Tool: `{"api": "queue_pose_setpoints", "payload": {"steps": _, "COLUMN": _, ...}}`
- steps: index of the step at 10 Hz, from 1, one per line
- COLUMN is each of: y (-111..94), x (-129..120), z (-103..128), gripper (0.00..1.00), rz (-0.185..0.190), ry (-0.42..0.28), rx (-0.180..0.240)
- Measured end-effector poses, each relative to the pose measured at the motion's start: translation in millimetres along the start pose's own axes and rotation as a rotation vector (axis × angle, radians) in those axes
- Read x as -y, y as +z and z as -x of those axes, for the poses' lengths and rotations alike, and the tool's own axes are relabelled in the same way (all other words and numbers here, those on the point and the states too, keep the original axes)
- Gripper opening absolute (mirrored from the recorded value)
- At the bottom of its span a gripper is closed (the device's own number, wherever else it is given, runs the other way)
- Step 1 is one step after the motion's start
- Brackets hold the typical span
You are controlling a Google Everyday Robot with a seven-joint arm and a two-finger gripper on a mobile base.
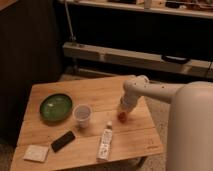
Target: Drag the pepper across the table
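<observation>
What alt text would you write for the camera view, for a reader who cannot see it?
A robot's gripper covers part of a small red pepper, low over a wooden table. A green bowl, white cup and bottle lying flat share the table.

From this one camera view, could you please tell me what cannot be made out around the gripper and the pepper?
- Camera view: the gripper, low over the right side of the table, covers part of the pepper; whether they touch cannot be told.
- Camera view: the label on the white bottle is too small to read.
- Camera view: the robot's body is cut off by the right and bottom edges.
</observation>
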Motion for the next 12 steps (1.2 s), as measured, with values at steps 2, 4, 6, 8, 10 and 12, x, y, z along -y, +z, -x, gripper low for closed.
{"api": "queue_pose_setpoints", "payload": {"steps": 2, "y": 1, "x": -3, "z": 1, "gripper": 0.00, "rz": -0.001, "ry": -0.005, "rx": 0.001}}
{"api": "queue_pose_setpoints", "payload": {"steps": 4, "y": 2, "x": -8, "z": 5, "gripper": 0.00, "rz": -0.001, "ry": -0.013, "rx": 0.002}}
{"api": "queue_pose_setpoints", "payload": {"steps": 6, "y": 2, "x": -12, "z": 10, "gripper": 0.00, "rz": -0.003, "ry": -0.016, "rx": 0.006}}
{"api": "queue_pose_setpoints", "payload": {"steps": 8, "y": 2, "x": -14, "z": 14, "gripper": 0.00, "rz": -0.006, "ry": -0.017, "rx": 0.007}}
{"api": "queue_pose_setpoints", "payload": {"steps": 10, "y": 1, "x": -16, "z": 18, "gripper": 0.00, "rz": -0.008, "ry": -0.019, "rx": 0.010}}
{"api": "queue_pose_setpoints", "payload": {"steps": 12, "y": 2, "x": -19, "z": 21, "gripper": 0.00, "rz": -0.007, "ry": -0.023, "rx": 0.009}}
